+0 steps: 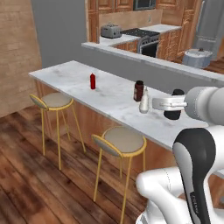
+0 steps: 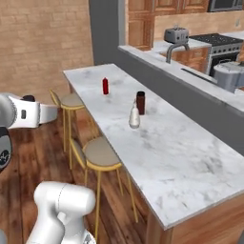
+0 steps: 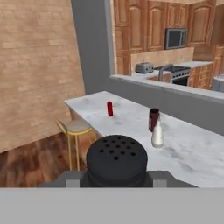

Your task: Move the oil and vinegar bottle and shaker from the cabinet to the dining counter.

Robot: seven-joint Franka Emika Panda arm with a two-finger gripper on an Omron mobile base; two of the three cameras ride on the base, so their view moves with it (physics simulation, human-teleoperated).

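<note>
Your arm [image 1: 199,153] is glossy white with rounded, tubular links, filling the lower right of the left base view. One elbow joint is capped in dark charcoal with faint pale lettering down its side. At the left edge of the right base view you see a white wrist segment [image 2: 24,114] with small dark marks.

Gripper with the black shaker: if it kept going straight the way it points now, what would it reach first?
Probably the dining counter. The gripper, shut on the shaker, points along the marble top, with the oil and vinegar bottle slightly right of that line. Depth is unclear.
</note>
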